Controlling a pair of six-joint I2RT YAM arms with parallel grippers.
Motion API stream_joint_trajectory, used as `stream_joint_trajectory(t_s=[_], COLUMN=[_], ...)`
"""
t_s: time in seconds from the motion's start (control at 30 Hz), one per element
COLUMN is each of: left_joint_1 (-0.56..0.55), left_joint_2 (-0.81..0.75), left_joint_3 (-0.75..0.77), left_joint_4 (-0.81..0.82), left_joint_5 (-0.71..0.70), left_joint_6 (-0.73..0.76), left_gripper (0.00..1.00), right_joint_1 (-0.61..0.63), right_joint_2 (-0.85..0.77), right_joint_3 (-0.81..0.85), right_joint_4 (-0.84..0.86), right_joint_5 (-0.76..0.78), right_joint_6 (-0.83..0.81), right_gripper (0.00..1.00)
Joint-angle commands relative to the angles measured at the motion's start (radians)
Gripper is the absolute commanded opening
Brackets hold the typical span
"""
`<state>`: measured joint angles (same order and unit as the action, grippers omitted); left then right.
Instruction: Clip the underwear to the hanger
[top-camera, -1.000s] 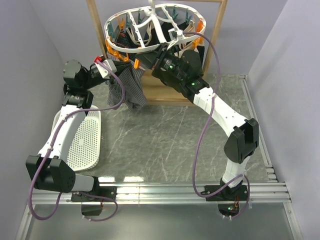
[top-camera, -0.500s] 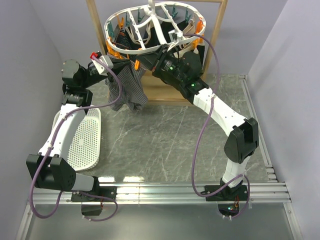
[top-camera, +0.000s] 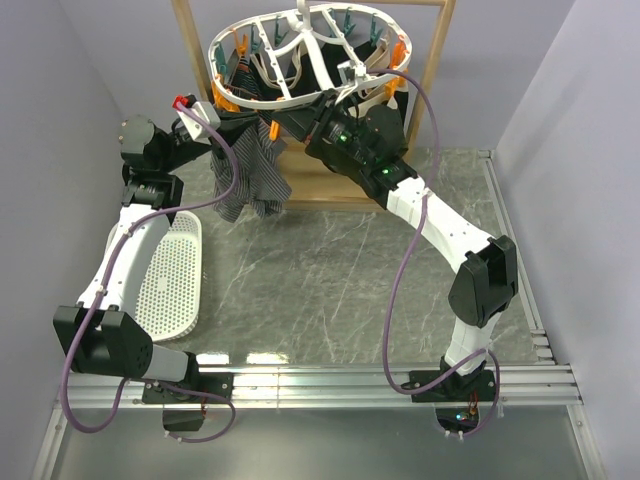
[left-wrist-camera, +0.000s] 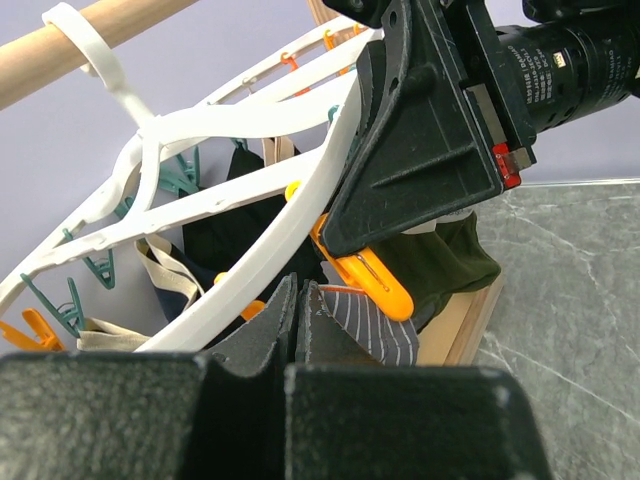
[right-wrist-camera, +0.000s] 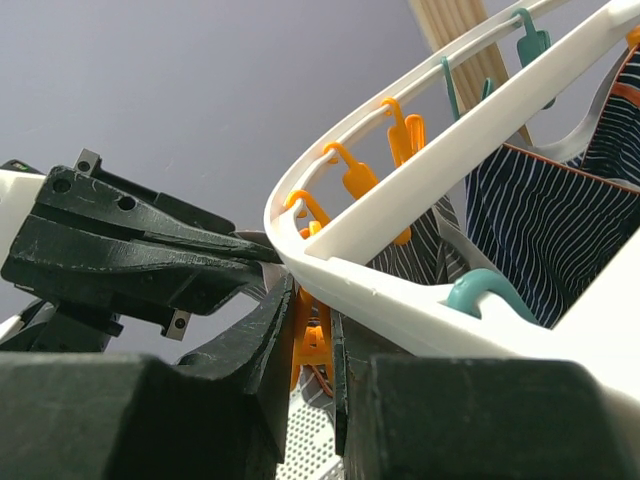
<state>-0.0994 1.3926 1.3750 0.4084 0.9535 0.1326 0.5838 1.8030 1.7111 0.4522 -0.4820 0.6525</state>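
The underwear (top-camera: 252, 172), grey with fine stripes, hangs under the front left rim of the white oval hanger (top-camera: 290, 97). My left gripper (top-camera: 243, 122) is shut on its upper edge; the striped fabric (left-wrist-camera: 385, 325) shows just beyond the closed jaws of that gripper (left-wrist-camera: 293, 292). An orange clip (left-wrist-camera: 366, 277) dangles from the hanger rim (left-wrist-camera: 300, 200) right above the fabric. My right gripper (right-wrist-camera: 312, 300) reaches under the ring (right-wrist-camera: 450, 150) and is shut on that orange clip (right-wrist-camera: 312, 335), squeezing it. The two grippers' fingertips almost meet.
A wooden frame (top-camera: 190, 50) carries the hanger by its hook. Dark navy and dark olive (left-wrist-camera: 445, 262) garments hang from other clips inside the ring. A white perforated basket (top-camera: 170, 280) lies on the table at the left, under the left arm.
My left wrist has swung a little to the left, its gripper still holding the underwear's top edge by the orange clip. The right arm has stayed put on the clip.
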Motion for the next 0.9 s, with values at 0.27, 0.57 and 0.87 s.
stream_joint_trajectory(t_s=[0.27, 0.57, 0.87], left_joint_1=[0.003, 0.003, 0.003], left_joint_2=[-0.003, 0.017, 0.032], left_joint_3=[0.045, 0.044, 0.039], left_joint_4=[0.069, 0.125, 0.207], left_joint_5=[0.019, -0.028, -0.074], left_joint_6=[-0.042, -0.175, -0.333], left_gripper=[0.00, 0.00, 0.00], right_joint_1=[0.021, 0.021, 0.021], right_joint_2=[-0.051, -0.042, -0.037], right_joint_3=[-0.047, -0.059, -0.054], right_joint_4=[0.051, 0.102, 0.103], right_joint_5=[-0.124, -0.101, -0.090], right_joint_6=[0.035, 0.145, 0.171], right_gripper=[0.00, 0.00, 0.00])
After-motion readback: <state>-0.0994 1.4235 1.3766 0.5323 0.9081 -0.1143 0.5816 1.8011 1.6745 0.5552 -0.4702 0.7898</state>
